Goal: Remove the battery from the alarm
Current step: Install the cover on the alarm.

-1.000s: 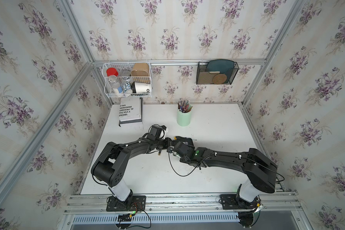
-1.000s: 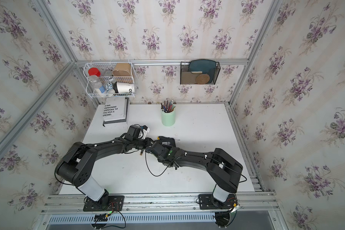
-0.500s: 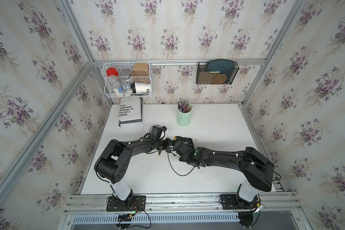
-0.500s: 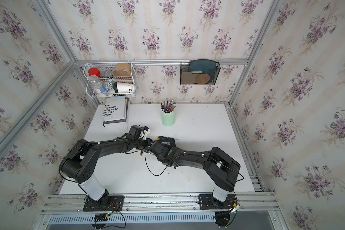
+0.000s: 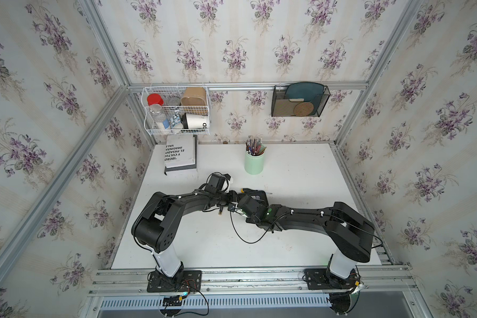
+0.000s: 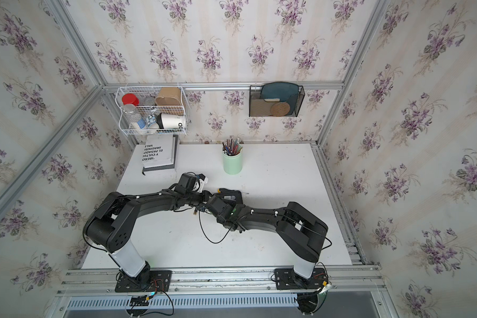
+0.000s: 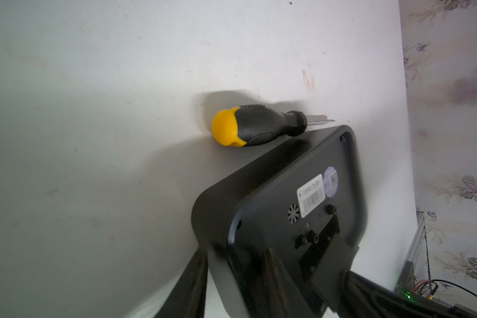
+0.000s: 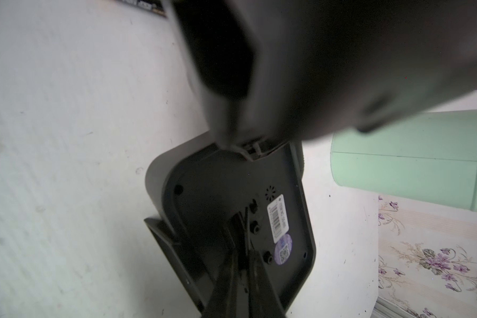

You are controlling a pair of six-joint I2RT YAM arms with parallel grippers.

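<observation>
- The palm-sized black plastic alarm with rounded corners (image 7: 273, 179) lies face down on the white table (image 7: 94, 110), just beside the black-handled, yellow-capped screwdriver (image 7: 259, 126) and near the pale green pen cup (image 8: 410, 154)
- Its plain back faces up, with a white barcode sticker (image 7: 310, 194), small knobs (image 7: 313, 236) and a dark oblong battery slot (image 7: 324, 234)
- The left gripper (image 7: 236, 258) straddles one edge of the case, jaws part spread and apparently pinching it
- The right gripper (image 8: 244, 236) has its jaws pressed almost together, tips down at the slot
- The battery is hidden, so I cannot tell whether the tips have it
- Done well, I judge, the left clamp holds the case from skidding or tipping while the right tips pry one end of the cell and lift it straight out, clear of the knobs
</observation>
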